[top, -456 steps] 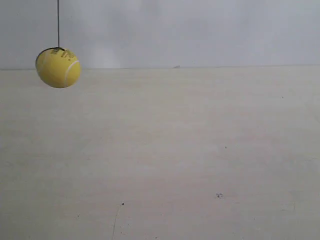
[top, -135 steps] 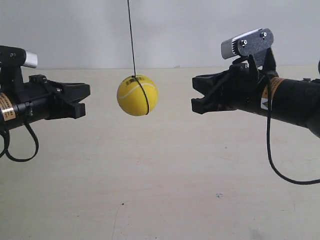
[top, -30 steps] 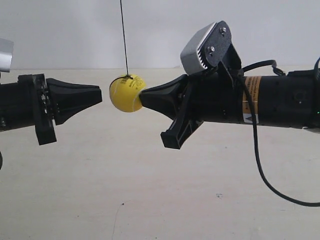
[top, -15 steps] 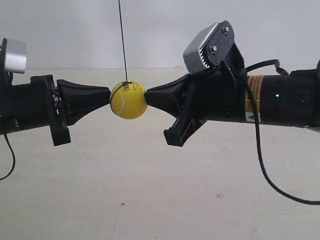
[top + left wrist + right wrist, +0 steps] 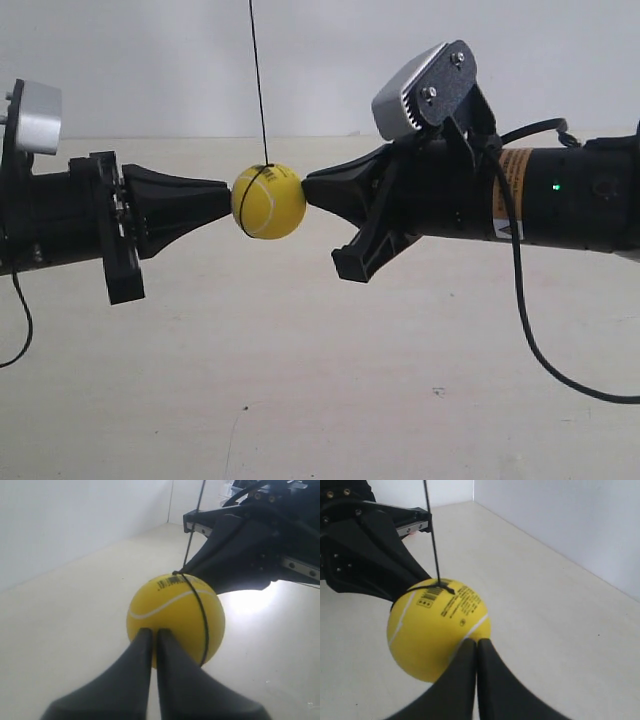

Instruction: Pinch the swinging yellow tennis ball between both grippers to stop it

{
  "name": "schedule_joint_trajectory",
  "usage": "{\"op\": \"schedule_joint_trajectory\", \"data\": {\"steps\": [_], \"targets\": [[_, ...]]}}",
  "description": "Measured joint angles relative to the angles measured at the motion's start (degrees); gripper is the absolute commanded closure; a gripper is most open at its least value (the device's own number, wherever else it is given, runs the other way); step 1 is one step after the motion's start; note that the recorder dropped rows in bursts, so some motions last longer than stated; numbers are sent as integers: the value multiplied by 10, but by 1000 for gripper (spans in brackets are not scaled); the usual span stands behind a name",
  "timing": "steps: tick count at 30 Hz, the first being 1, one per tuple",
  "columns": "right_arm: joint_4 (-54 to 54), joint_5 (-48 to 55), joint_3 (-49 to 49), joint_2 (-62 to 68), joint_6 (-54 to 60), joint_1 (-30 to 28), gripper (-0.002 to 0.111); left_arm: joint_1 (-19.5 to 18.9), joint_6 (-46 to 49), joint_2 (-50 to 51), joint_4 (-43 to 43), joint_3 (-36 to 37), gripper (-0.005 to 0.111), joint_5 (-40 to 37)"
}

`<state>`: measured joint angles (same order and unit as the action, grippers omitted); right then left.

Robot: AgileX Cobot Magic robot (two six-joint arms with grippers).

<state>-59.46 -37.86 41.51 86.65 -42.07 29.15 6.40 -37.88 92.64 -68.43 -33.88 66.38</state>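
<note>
The yellow tennis ball [image 5: 268,201] hangs on a thin black string [image 5: 258,80] and is pinched between two black wedge tips. The gripper of the arm at the exterior view's left [image 5: 228,197] touches one side of the ball. The gripper of the arm at the exterior view's right [image 5: 308,187] presses the opposite side. In the left wrist view my left gripper [image 5: 154,631] is shut, its tip against the ball [image 5: 175,617]. In the right wrist view my right gripper [image 5: 476,641] is shut too, its tip on the ball [image 5: 437,627] near the white seam.
A pale tabletop [image 5: 320,380] lies well below the ball, with a white wall [image 5: 320,60] behind it. A black cable [image 5: 530,330] loops down from the arm at the exterior view's right.
One second ago the exterior view's left tip stood apart from the ball; it has closed in and touches it. Ball and both tips have since drifted slightly right.
</note>
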Motion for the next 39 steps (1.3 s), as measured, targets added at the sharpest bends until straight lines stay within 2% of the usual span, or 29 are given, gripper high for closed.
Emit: {"op": "schedule_joint_trajectory", "data": {"steps": [27,33,39], "targets": [[10,18,0,0,7,0,108,3,0,0,-9,1,102,17],[28,33,0,0,28,4,108,-4,0,0,22,1,102,-12],[81,84,0,0,68,6,108,-4,-3,0,62,1,102,-83]]}}
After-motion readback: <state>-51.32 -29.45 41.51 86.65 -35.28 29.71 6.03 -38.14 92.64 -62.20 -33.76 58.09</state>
